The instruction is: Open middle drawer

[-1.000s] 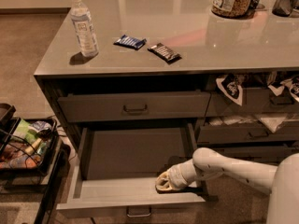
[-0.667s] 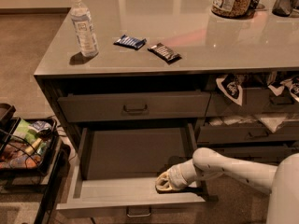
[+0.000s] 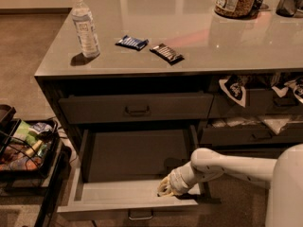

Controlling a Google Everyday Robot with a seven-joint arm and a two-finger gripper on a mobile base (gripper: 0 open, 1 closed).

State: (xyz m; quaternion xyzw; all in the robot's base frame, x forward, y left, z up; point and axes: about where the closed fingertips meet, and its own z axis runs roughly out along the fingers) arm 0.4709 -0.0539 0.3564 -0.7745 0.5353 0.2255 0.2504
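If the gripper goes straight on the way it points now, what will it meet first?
The gripper sits inside the open middle drawer, near its front, pointing left in the picture. Probably it would meet the drawer's left side wall first; depth is unclear.

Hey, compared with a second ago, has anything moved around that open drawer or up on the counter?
Nothing visibly changed. The middle drawer is pulled out just as far as before, and the gripper sits at the same spot inside it, near the front edge on the right. The water bottle and the two snack bars lie on the counter where they were.
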